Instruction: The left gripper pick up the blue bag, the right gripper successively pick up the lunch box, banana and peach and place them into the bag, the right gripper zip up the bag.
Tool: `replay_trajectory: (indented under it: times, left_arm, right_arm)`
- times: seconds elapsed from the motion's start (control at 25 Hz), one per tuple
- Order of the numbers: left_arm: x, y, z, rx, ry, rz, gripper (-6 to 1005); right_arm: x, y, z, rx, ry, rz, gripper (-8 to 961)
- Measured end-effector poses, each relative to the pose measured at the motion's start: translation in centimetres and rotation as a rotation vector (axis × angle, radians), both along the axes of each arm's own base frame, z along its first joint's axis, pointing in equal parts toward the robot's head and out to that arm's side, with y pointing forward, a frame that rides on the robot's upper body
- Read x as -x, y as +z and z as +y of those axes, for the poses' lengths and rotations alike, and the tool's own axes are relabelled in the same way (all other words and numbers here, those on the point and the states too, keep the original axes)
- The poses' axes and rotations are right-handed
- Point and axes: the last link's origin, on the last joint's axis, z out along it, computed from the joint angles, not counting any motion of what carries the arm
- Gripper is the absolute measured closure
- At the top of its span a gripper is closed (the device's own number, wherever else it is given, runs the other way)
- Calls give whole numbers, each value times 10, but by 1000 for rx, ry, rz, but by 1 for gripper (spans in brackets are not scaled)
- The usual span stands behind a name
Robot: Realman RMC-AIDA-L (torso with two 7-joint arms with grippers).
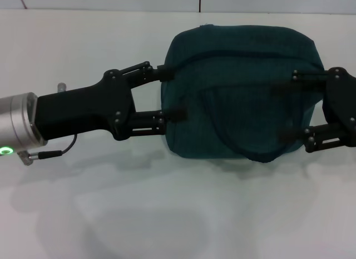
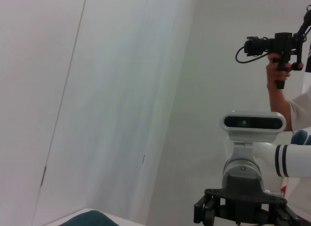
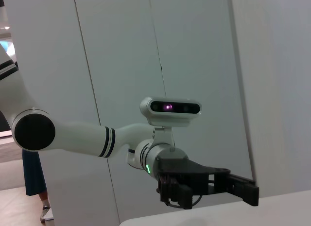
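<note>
Dark teal-blue bag (image 1: 239, 86) between two black tools: left tool (image 1: 169, 94), silver cuff (image 1: 16, 128) with green ring light (image 1: 6, 150); right tool (image 1: 289, 106); white tabletop (image 1: 167, 214).

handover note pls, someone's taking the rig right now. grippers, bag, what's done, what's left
Left gripper: jaws open, spread along the left side of the dark teal-blue boxy fabric bag, fingertips above the fabric.
Right gripper: jaws open, at the bag's right side.
Bag: on its side on the white table, handle loop facing up, zipper line looks shut.
Lunch box, banana and peach: not visible in any view, so I cannot confirm they are packed.
Done: apparently zipped, judging by the shut seam.
Left: verify the contents; neither gripper is clamped on the bag, so withdrawing should be safe.
</note>
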Motion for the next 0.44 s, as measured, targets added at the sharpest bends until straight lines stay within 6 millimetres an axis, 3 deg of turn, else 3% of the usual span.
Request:
replay_trajectory:
  times: [0.44]
  left_arm:
    - [1,0,-1,0,3,-1,109]
  right_arm:
    - [-1,-1,-1,2,-3,-1,122]
